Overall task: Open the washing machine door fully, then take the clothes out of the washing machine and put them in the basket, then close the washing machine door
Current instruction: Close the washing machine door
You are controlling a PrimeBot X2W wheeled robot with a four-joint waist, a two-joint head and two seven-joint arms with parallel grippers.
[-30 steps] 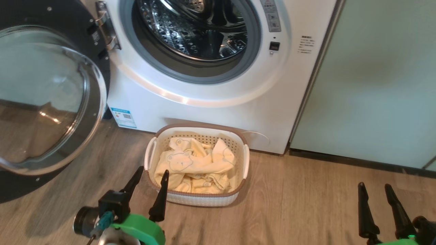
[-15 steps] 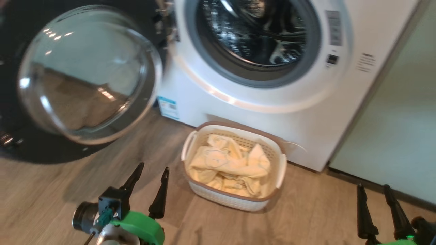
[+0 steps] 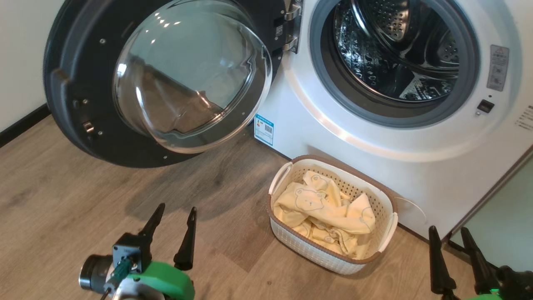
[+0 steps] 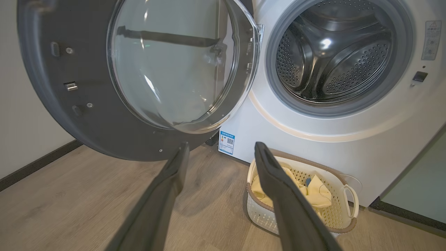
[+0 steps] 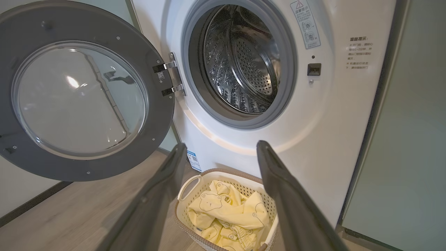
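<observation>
The white washing machine (image 3: pixel 374 158) stands at upper right with its steel drum (image 3: pixel 399 54) showing bare metal. Its round black-ringed washing machine door (image 3: pixel 83 104) hangs wide open to the left, glass bowl bulging toward me. On the floor before the washer sits the cream basket (image 3: pixel 333 260), holding the pale yellow bear-print clothes (image 3: pixel 320 208). My left gripper (image 3: pixel 175 210) hovers open over the floor left of the basket, nothing between its fingers. At the lower right corner my right gripper (image 3: pixel 447 231) is open and empty too. The wrist views show the door (image 4: pixel 52 87) (image 5: pixel 163 115) and basket (image 4: pixel 341 226) (image 5: pixel 183 205).
A pale green cabinet panel (image 5: pixel 411 139) stands right of the washer. A white wall with a dark skirting board (image 3: pixel 21 121) runs along the left behind the door. Wooden floor (image 3: pixel 62 200) spreads out to the left and front.
The head view has swung left, so the door, washer and basket have slid right in the picture. Both grippers stay open in the same places in the frame.
</observation>
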